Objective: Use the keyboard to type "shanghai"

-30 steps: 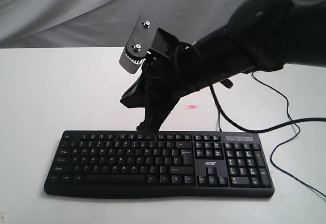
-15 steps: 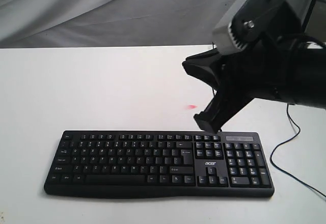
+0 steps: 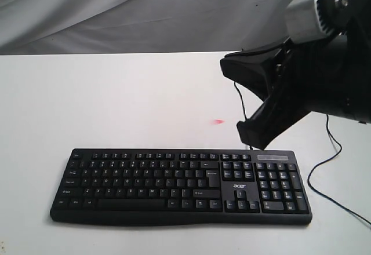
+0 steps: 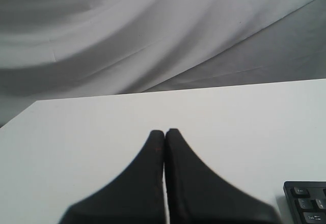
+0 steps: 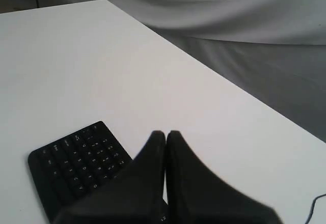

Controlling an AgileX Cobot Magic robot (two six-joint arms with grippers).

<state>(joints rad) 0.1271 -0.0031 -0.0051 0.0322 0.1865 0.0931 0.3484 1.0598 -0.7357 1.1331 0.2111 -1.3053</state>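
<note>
The white table [image 3: 87, 104] holds the black keyboard [image 3: 179, 185], which lies just below our right gripper [image 3: 253, 140]; its fingers [image 5: 147, 168] are pressed tight together like one poking stick, and our left gripper [image 4: 164, 132] is pressed together too. To type well, we think the tip should come down on one letter key only, then lift off. A second ago the right gripper was over the letter keys; now it is up by the number pad end.

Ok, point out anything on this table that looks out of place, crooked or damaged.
One oddity: a small pinkish-red mark on the white table just behind the keyboard; I cannot tell what it is. The keyboard lies flat and looks intact; a black cable loops loosely beside it.
</note>
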